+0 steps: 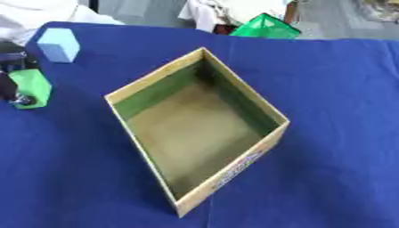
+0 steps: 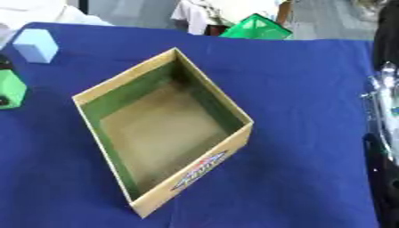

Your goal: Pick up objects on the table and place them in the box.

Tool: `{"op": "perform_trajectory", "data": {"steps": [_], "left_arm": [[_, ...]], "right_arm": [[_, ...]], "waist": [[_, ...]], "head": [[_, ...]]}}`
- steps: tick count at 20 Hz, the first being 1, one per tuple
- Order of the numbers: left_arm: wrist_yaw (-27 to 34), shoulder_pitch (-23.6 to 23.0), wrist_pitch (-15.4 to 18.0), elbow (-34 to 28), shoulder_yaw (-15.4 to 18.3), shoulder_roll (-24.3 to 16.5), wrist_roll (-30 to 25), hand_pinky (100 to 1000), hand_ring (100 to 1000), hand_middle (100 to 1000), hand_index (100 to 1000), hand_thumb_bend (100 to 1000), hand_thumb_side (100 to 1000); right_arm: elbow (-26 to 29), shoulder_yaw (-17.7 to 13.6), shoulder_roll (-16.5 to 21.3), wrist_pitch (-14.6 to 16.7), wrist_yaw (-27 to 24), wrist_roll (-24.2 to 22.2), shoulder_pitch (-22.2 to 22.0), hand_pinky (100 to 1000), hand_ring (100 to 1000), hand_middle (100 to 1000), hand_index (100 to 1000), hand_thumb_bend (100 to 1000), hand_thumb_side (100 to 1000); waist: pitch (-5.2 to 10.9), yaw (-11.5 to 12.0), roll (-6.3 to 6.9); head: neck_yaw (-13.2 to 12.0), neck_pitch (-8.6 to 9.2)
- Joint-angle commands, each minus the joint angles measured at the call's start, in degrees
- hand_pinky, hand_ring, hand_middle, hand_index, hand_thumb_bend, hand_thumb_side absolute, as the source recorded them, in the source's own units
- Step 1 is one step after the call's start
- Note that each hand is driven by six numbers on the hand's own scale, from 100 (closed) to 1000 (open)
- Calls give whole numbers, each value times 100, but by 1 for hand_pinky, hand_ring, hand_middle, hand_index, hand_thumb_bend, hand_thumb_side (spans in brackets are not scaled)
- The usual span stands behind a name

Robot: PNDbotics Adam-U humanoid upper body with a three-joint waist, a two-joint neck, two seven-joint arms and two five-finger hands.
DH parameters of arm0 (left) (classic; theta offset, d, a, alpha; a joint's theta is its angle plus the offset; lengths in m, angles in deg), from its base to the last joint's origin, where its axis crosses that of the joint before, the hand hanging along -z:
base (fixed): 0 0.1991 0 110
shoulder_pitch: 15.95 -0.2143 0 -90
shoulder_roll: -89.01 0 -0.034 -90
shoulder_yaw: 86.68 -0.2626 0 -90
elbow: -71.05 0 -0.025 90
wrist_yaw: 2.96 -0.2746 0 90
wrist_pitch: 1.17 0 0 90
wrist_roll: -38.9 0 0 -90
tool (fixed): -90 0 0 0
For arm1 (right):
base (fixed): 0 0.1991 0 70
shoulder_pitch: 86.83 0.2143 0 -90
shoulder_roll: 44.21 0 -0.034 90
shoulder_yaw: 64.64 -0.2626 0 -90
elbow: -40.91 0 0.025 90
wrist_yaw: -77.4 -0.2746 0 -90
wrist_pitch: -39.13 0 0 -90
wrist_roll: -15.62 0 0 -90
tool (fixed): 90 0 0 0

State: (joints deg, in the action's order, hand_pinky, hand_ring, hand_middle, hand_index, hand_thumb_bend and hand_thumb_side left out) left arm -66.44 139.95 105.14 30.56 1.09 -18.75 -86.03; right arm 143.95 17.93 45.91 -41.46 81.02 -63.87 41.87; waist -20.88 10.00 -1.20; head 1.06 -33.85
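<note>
Blue-clothed bench [image 1: 335, 111]; cardboard box [image 1: 269, 142] mid-bench, open, nothing inside. Left hand [image 1: 11, 84] at left edge, fingers curled round green block [image 1: 31, 87]: looks light, rigid, grip flat sides. Pale blue block [image 1: 59, 44] just behind. Right hand [image 2: 383, 95] at right edge, fingers unclear.

The 2 head views are aimed steeply down, close; the cardboard box [image 1: 199, 133] and blue table [image 1: 327, 89] are shared.

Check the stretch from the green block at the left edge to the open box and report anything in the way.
Nothing visible stands there: only bare blue cloth lies between the green block, which the left hand is touching, and the box. The box looks empty.
</note>
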Motion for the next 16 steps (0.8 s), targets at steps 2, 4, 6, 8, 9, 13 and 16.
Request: {"op": "perform_trajectory", "data": {"steps": [2, 4, 6, 8, 9, 13, 16], "left_arm": [[191, 128, 29, -182, 27, -143, 93, 580, 553, 595, 723, 290, 100], [233, 121, 54, -228, 7, -148, 116, 565, 543, 586, 717, 283, 100], [294, 110, 91, -300, -21, -156, 124, 568, 546, 589, 720, 280, 100], [396, 113, 149, -426, -62, -156, 102, 569, 548, 589, 723, 267, 100], [464, 124, 193, -520, -87, -153, 93, 569, 548, 588, 725, 260, 100], [824, 160, 406, -971, -226, -152, 31, 565, 543, 581, 726, 254, 100], [1106, 170, 557, -1347, -396, -162, 42, 566, 544, 582, 727, 267, 100]], "right_arm": [[38, -52, 158, 5, -23, 10, 29, 824, 839, 613, 855, 173, 1000], [46, -53, 150, 5, -23, 11, 18, 824, 839, 613, 855, 173, 1000], [47, -58, 152, 4, -21, 15, 8, 824, 839, 614, 855, 173, 1000], [50, -63, 148, 5, -19, 19, -3, 824, 839, 614, 855, 173, 1000], [52, -64, 143, 5, -19, 20, -10, 824, 839, 614, 855, 173, 1000], [68, -65, 125, 3, -17, 17, -31, 824, 839, 615, 855, 180, 1000], [84, -63, 107, 2, -14, 14, -46, 824, 839, 616, 856, 183, 1000]], "waist": [[167, 11, 39], [180, 9, 44], [196, 8, 46], [211, 15, 50], [219, 20, 52], [255, 44, 62], [285, 56, 73]], "head": [[-9, 20], [1, 19], [16, 4], [28, -11], [40, -20], [85, -61], [99, -82]]}}
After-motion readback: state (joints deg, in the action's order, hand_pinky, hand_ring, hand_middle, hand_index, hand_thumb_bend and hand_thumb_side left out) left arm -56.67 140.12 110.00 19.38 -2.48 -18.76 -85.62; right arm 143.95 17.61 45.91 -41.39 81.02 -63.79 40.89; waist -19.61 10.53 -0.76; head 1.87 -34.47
